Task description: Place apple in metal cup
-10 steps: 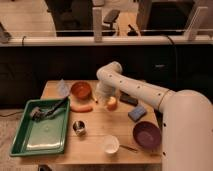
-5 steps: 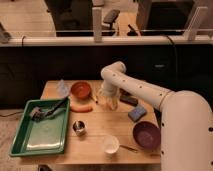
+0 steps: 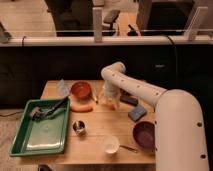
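The apple is a small yellow-orange fruit on the wooden table, right of the orange-brown bowl. It is mostly hidden by my gripper, which has come down from above and sits right over it. The metal cup stands upright on the table nearer the front, left of the apple and just right of the green tray. The cup is well apart from the gripper.
An orange-brown bowl and a carrot lie left of the gripper. A green tray with utensils is at the left. A white bowl, a purple bowl, a blue sponge and a dark object are to the right and front.
The gripper has moved down onto the apple, which was in plain sight a second ago and is now mostly covered. Nothing else has moved.
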